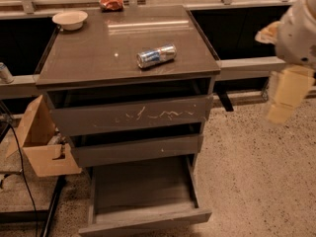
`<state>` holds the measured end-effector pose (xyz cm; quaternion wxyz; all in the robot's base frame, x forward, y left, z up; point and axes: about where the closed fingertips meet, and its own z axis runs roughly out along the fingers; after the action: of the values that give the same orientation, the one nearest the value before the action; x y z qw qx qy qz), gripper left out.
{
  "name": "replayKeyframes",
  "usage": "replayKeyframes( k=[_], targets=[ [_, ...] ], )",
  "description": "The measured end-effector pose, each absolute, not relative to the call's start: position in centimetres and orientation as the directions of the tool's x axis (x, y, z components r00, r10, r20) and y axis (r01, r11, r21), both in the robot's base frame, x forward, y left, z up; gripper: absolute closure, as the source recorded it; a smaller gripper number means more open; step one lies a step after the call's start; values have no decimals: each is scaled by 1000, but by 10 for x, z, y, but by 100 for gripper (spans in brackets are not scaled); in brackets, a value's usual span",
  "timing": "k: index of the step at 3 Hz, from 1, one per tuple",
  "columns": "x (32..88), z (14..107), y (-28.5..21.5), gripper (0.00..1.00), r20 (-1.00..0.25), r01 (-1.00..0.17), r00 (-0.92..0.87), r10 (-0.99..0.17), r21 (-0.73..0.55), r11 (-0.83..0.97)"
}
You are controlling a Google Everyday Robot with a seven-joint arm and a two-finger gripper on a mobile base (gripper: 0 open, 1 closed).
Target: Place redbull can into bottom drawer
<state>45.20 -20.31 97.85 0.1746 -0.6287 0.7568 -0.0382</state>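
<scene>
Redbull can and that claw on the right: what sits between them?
In the camera view, only bare cabinet top lies right of the redbull can, then open air to the gripper at far right.

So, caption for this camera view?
Slim silver-blue can lies on grey cabinet; bottom drawer open; cream claw at right.

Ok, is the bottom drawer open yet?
Open: the bottom drawer is pulled out, its tray empty. The redbull can lies on its side on the cabinet top; the gripper hangs at right, away from both.
</scene>
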Motion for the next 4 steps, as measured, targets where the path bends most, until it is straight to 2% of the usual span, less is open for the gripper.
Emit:
replayKeyframes(
  k=[2,4],
  targets=[
    [499,988,-162,0,-149,-929,-23,-989,-362,76],
    [576,992,-99,0,5,-891,145,-989,-435,-133]
  ],
)
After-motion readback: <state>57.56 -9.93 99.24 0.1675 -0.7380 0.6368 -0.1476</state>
